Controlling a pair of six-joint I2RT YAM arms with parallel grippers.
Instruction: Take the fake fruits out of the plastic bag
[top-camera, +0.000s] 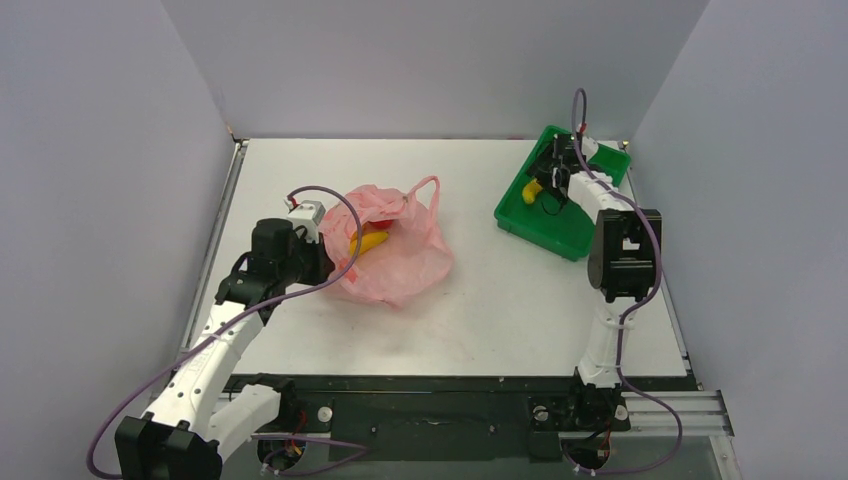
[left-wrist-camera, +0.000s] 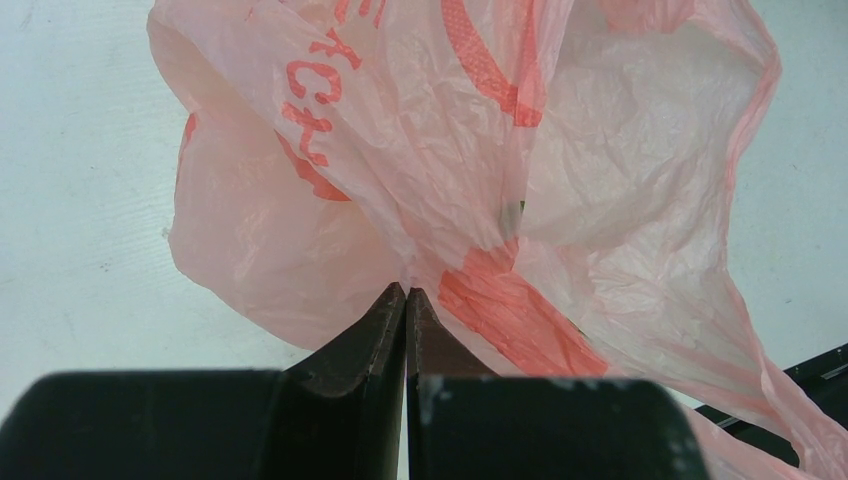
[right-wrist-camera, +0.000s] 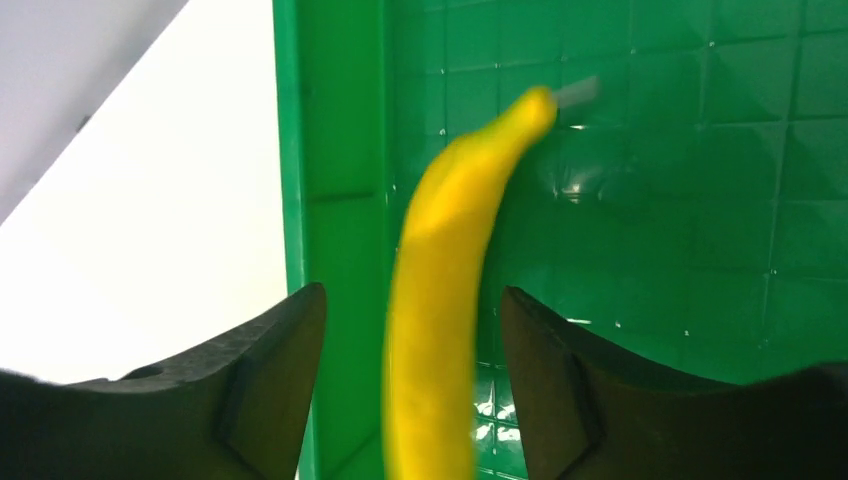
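Note:
The pink plastic bag (top-camera: 405, 262) lies crumpled at centre left, its mouth gaping. Inside it a yellow fake banana (top-camera: 368, 241) shows, with a bit of orange-red beside it. My left gripper (top-camera: 322, 262) is at the bag's left edge; in the left wrist view its tips (left-wrist-camera: 405, 292) are shut, pinching the bag's film (left-wrist-camera: 620, 180). My right gripper (top-camera: 550, 183) hovers over the green tray (top-camera: 560, 235). It (right-wrist-camera: 412, 292) stands open around a second yellow banana (right-wrist-camera: 440, 300), with a gap on each side. That banana (top-camera: 532, 190) looks blurred and points into the tray (right-wrist-camera: 700, 200).
The green tray sits at the back right, near the right wall. White tabletop (top-camera: 500, 300) stretches between bag and tray. Grey walls enclose the table on three sides. The bag's loop handle (top-camera: 430, 185) sticks up toward the back.

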